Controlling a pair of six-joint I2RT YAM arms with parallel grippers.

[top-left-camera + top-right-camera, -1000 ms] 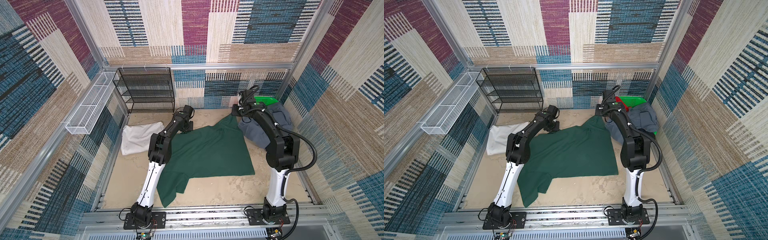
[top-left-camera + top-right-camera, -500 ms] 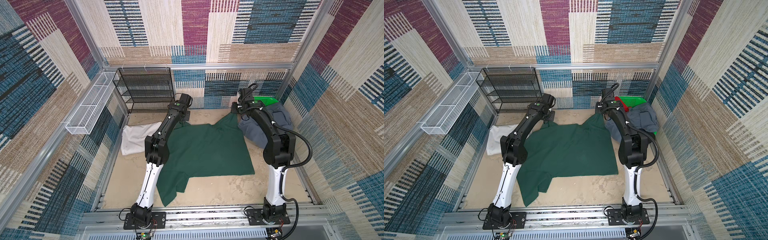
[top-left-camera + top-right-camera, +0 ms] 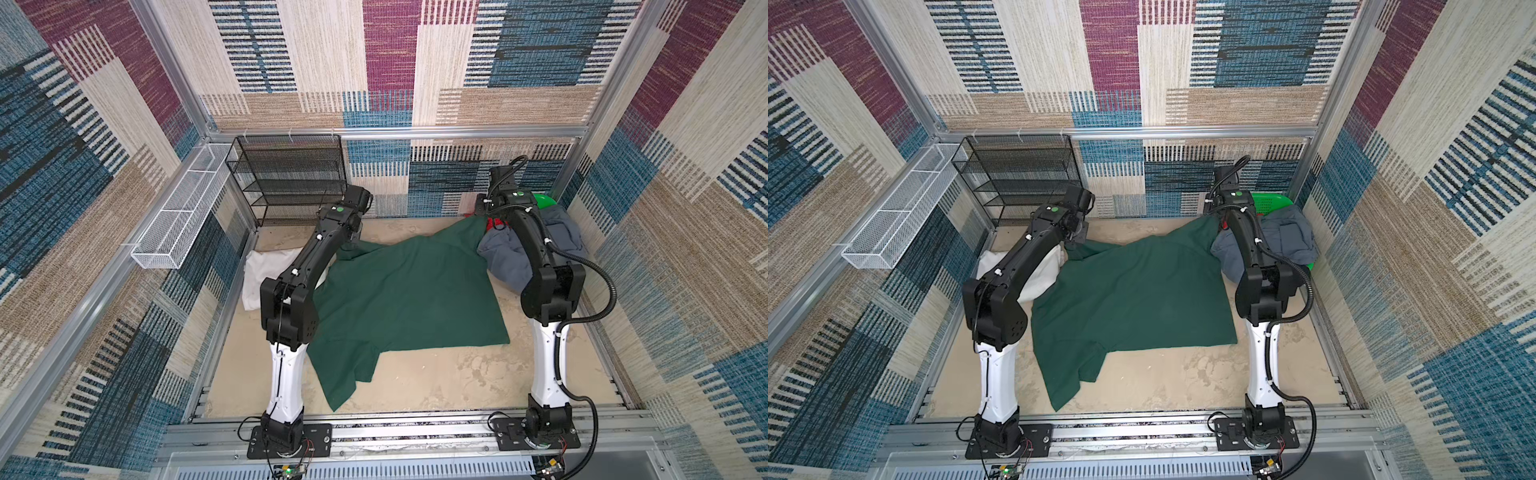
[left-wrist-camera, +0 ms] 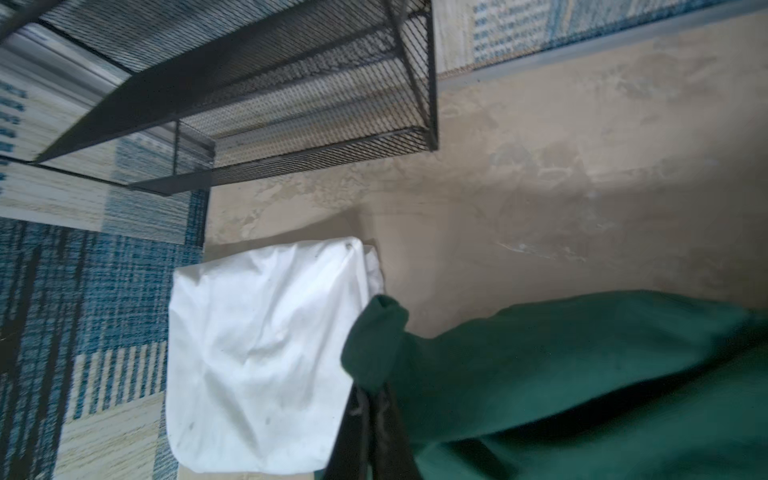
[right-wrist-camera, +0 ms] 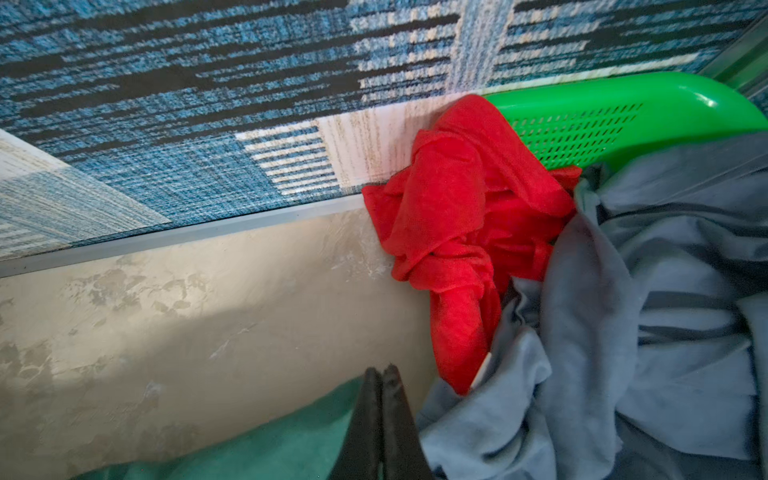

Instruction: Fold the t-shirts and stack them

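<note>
1. Beige tabletop (image 3: 436, 374) is enclosed by patterned walls (image 3: 374, 62).
2. Across its middle the dark green t-shirt (image 3: 407, 299) is spread, with both far corners raised.
3. One corner is pinched by the left gripper (image 4: 371, 395), its jaws pressed together on the cloth, beside the folded white t-shirt (image 4: 257, 353).
4. The other corner is held by the right gripper (image 5: 382, 376), its jaws closed tight, near the red t-shirt (image 5: 457, 216), the grey-blue t-shirt (image 5: 623, 332) and the green basket (image 5: 602, 116).

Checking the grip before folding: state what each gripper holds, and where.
Both hold the dark green t-shirt: left gripper pinches its far-left corner, right gripper its raised far-right corner.
</note>
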